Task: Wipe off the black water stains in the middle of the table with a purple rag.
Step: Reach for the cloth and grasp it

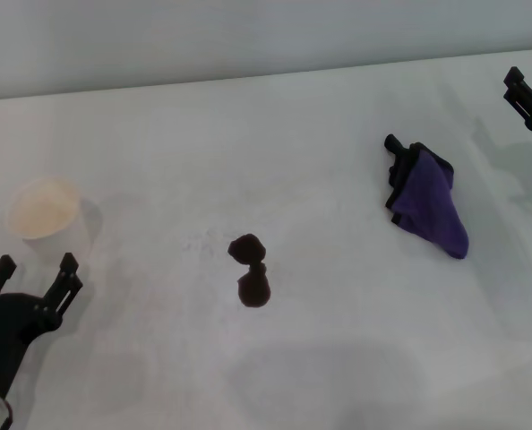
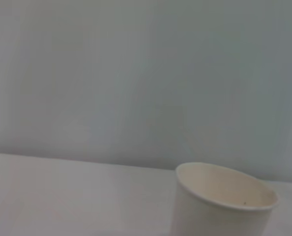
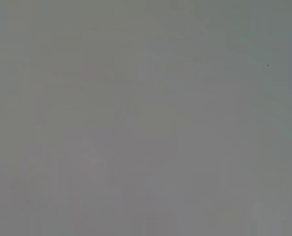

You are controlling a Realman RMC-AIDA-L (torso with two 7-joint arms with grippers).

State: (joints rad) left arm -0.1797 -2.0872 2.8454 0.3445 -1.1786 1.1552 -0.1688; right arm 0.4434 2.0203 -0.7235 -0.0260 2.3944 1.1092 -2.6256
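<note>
With nothing yet gripped, the purple rag (image 1: 432, 202) lies toward the table's (image 1: 338, 358) right edge, the black water stains (image 1: 250, 270) mid-table; the wide-open right gripper (image 1: 524, 93) must be lowered onto it.

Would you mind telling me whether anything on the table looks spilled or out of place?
Yes: two joined dark stains mark the middle of the white table. The purple rag lies crumpled toward the right, apart from them. The cup stands upright near the left hand; the right hand is at the far right edge.
</note>
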